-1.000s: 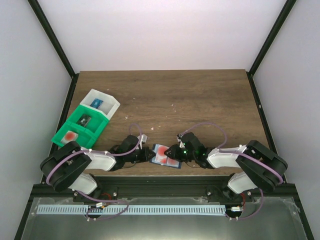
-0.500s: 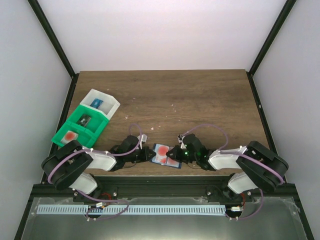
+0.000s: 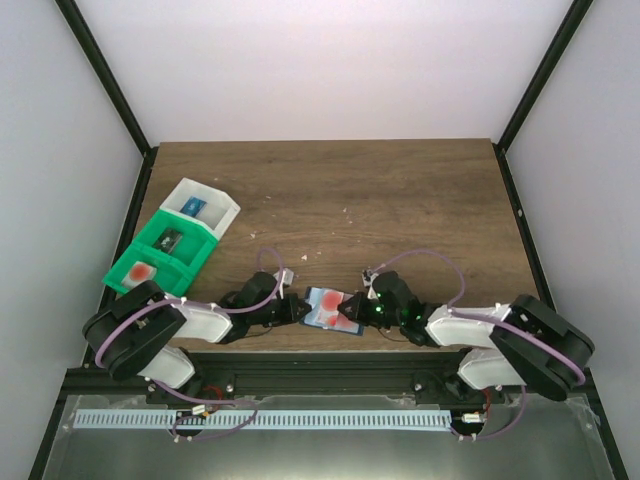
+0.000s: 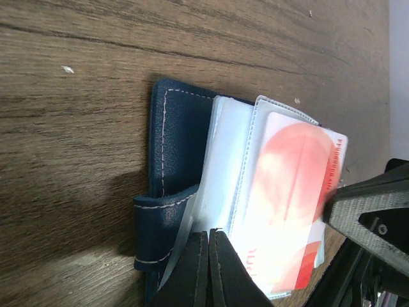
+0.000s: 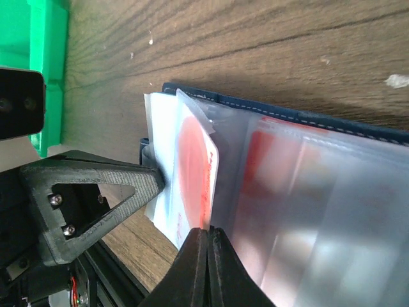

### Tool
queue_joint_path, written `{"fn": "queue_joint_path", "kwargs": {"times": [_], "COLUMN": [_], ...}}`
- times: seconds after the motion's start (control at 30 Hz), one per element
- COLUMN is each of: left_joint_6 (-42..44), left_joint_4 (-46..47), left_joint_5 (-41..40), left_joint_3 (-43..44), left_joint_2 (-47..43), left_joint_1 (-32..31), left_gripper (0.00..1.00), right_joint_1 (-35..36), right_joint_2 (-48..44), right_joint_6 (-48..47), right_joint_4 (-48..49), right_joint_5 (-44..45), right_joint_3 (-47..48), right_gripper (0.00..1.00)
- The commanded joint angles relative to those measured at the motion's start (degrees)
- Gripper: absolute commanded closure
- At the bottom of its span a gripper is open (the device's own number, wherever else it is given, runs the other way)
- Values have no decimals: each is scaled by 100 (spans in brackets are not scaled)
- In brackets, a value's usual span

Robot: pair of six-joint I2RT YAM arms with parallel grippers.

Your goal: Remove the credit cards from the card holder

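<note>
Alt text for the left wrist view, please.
Open blue card holder on a table, clear sleeves fanned, a red-blotched card poking from the top sleeve. The left gripper pinches the holder's sleeve edge; the right gripper meets the card.

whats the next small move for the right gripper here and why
Probably slide the right gripper away from the wallet, drawing the card out of its clear sleeve. It looks pinched on the card's edge, the card already pokes past the sleeve, and the left gripper pins the wallet.

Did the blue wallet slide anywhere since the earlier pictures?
No. The card holder lies at the same spot by the table's near edge, between the left claw and the right claw.
</note>
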Motion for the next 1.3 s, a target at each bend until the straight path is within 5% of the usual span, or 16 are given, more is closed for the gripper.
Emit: {"fn": "queue_joint_path", "kwargs": {"times": [0.0, 0.4, 0.53, 0.73, 0.9, 1.07, 1.27], "left_joint_6": [-6, -115, -206, -448, -1098, -1855, -2037], "left_joint_4": [-406, -607, -910, -1347, -800, 678, 1174], "left_joint_5": [-325, -373, -387, -6, 255, 504, 401], "left_joint_3": [-123, -50, 142, 531, 280, -227, -187], "left_joint_2": [9, -357, -641, -1405, -2346, -2758, -2973], "left_joint_1": [-1, 1, -2, 1, -2, 3, 5], "left_gripper": [100, 99, 70, 45, 23, 23, 23], "right_joint_1": [37, 39, 37, 37, 37, 41, 37], "right_joint_2": [-511, -1860, -2219, -2762, -3223, -3453, -3060], "right_joint_6": [-93, -5, 138, 358, 854, 1317, 2130], "right_joint_4": [-378, -1387, -1433, -996, -422, 186, 1204], "right_joint_5": [427, 852, 837, 748, 964, 1286, 1194], "right_joint_3": [-121, -236, -248, -373, -462, -364, -333], "right_gripper": [100, 99, 100, 100, 100, 100, 100]}}
